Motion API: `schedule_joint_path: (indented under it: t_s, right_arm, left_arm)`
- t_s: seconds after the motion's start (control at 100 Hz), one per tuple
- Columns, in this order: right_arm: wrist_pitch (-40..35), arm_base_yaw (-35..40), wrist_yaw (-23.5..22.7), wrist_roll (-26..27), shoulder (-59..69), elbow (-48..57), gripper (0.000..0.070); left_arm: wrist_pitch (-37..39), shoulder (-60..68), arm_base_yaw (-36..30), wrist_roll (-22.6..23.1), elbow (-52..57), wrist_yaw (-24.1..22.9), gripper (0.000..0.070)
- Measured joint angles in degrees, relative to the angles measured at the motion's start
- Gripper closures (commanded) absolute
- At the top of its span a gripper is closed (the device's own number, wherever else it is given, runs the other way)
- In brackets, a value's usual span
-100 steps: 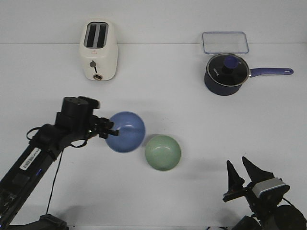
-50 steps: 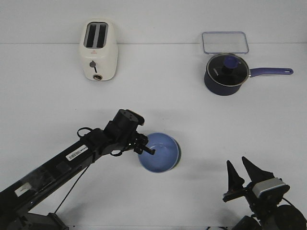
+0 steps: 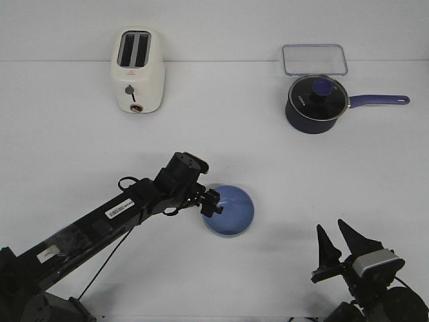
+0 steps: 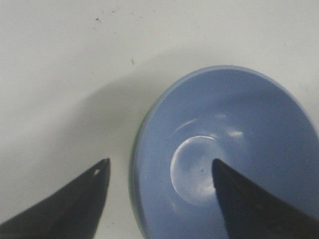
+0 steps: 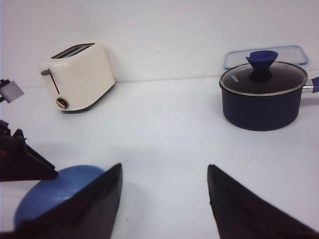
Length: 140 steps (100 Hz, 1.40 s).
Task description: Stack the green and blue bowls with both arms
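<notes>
Toaster far back left, left gripper jaws spread, straddling blue bowl rim at table centre, green bowl a sliver beneath it, lidded saucepan and clear container back right, right gripper open, empty, near front edge.

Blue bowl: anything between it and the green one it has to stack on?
Nothing visible. The blue bowl already sits in the green bowl, which shows only as a sliver at its rim. The left gripper has open fingers straddling that rim.
</notes>
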Motion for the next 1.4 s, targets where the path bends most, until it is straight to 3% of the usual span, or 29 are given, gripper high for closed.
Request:
schedule_joint_path:
  t_s: [0.29, 0.44, 0.53, 0.86, 1.02, 1.06, 1.1, 1.14, 1.18, 1.4]
  right_arm:
    - [0.0, 0.0, 0.0, 0.0, 0.0, 0.0, 0.0345]
    - [0.0, 0.0, 0.0, 0.0, 0.0, 0.0, 0.0231]
    - [0.2, 0.0, 0.0, 0.0, 0.0, 0.0, 0.0214]
    - [0.4, 0.0, -6.6, -0.5, 6.2, 0.0, 0.0215]
    - [0.5, 0.0, -7.4, -0.9, 9.1, 0.0, 0.0218]
    - [0.5, 0.0, -7.4, -1.0, 9.4, 0.0, 0.0247]
    - [0.5, 0.0, -7.4, -1.1, 9.6, 0.0, 0.0350]
    - [0.5, 0.0, -7.4, -1.2, 9.6, 0.0, 0.0525]
    - [0.6, 0.0, -7.4, -1.3, 9.6, 0.0, 0.0700]
    - [0.9, 0.0, -7.4, -1.9, 9.6, 0.0, 0.0695]
  left_arm:
    - [-0.3, -2.4, 1.4, 0.3, -0.1, -0.5, 0.0193]
    - [-2.6, -14.0, 5.3, 1.4, -0.3, -5.2, 0.0194]
    - [-1.6, -22.8, 7.3, 2.1, -1.3, -6.1, 0.0195]
    - [8.2, -54.3, 8.7, -1.6, -33.0, -7.8, 0.0195]
    - [8.2, -60.9, 8.7, -2.4, -37.7, -9.7, 0.0199]
    - [8.7, -61.7, 8.7, -2.5, -37.7, -10.1, 0.0213]
    - [9.1, -62.0, 8.7, -2.5, -37.7, -10.2, 0.0289]
    - [9.2, -62.3, 8.7, -2.5, -37.7, -10.2, 0.0462]
    - [9.0, -62.3, 8.7, -2.5, -37.7, -10.2, 0.0700]
    - [6.7, -61.7, 8.7, -2.5, -37.7, -10.2, 0.0685]
